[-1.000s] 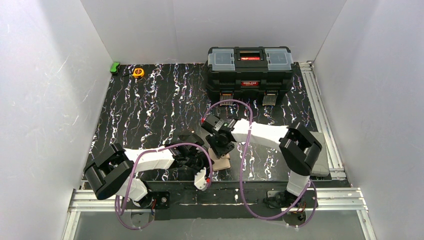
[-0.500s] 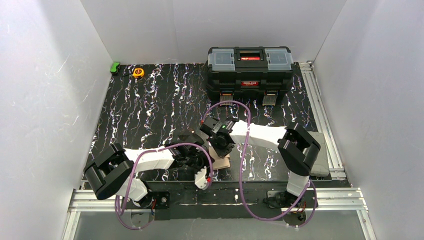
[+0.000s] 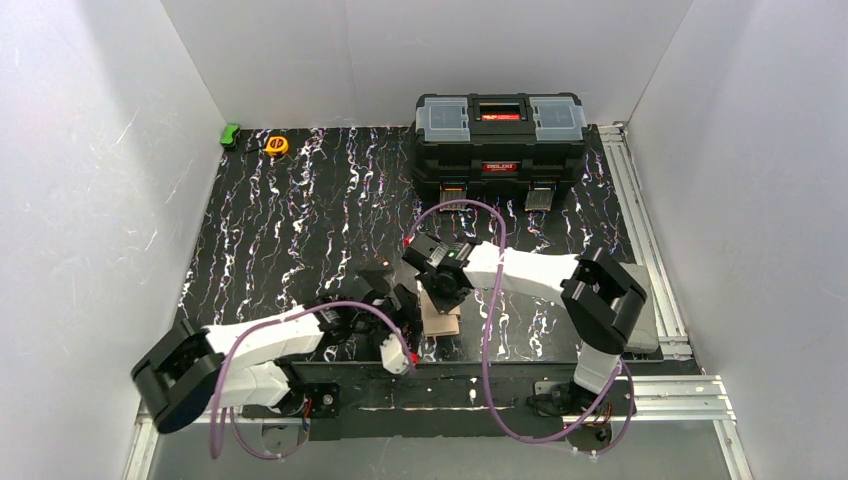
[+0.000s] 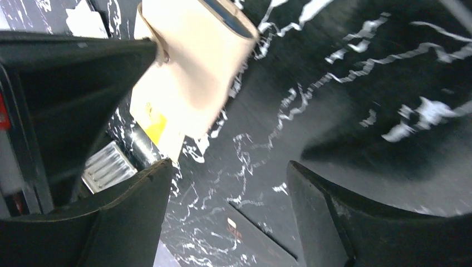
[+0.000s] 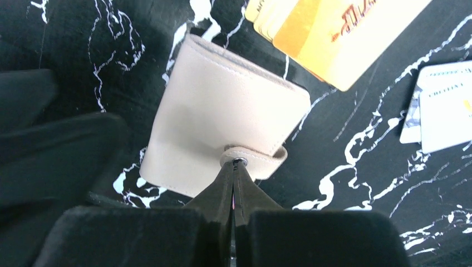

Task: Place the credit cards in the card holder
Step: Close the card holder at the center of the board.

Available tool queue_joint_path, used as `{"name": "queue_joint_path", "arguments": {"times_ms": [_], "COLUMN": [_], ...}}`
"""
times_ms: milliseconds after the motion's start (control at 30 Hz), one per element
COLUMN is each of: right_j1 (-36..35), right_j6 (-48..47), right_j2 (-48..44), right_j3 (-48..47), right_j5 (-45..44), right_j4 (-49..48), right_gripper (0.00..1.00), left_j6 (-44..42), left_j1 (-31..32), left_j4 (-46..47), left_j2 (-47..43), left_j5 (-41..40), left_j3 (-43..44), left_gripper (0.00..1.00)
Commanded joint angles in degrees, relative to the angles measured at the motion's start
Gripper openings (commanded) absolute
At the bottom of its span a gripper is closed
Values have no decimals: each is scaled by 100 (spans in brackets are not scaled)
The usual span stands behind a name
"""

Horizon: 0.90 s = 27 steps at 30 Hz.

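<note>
left gripper [image 4: 228,167] is spread wide with nothing in it, right gripper [image 5: 234,172] is pinched fully closed with its tips right at the snap tab of the closed card holder [image 5: 222,128], which sits on the black marbled table [image 5: 362,167] near the orange card [image 5: 334,33]

You get almost nothing legible here. The toolbox [image 3: 500,140] carries a red label [image 3: 500,167] with white lettering, too small to read. The orange card [image 5: 334,39] shows a few dark letters, cut off at the frame edge. The white card [image 5: 445,105] has tiny print, unreadable.
</note>
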State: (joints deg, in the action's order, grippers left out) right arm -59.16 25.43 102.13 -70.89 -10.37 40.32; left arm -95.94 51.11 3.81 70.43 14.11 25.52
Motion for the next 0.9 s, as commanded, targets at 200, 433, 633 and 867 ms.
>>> {"name": "queue_joint_path", "arguments": {"times_ms": [200, 433, 633, 867], "right_j1": [14, 150, 248, 248], "right_j6": [298, 810, 1232, 1645], "right_j2": [-1016, -1068, -873, -1145], "right_j3": [316, 23, -296, -305], "right_j5": [-293, -334, -819, -433], "right_j4": [-49, 250, 908, 1010], "right_gripper": [11, 53, 98, 98], "left_j6": [716, 2285, 3647, 5105], "left_j1": [-9, -30, -343, -892], "left_j4": [-3193, -4760, -5672, -4400], "left_j2": [-2065, -1325, -384, -462], "left_j5": [-645, -1683, -1482, -1027], "left_j3": [300, 1687, 3098, 2965], "left_gripper": [52, 22, 0, 98]}}
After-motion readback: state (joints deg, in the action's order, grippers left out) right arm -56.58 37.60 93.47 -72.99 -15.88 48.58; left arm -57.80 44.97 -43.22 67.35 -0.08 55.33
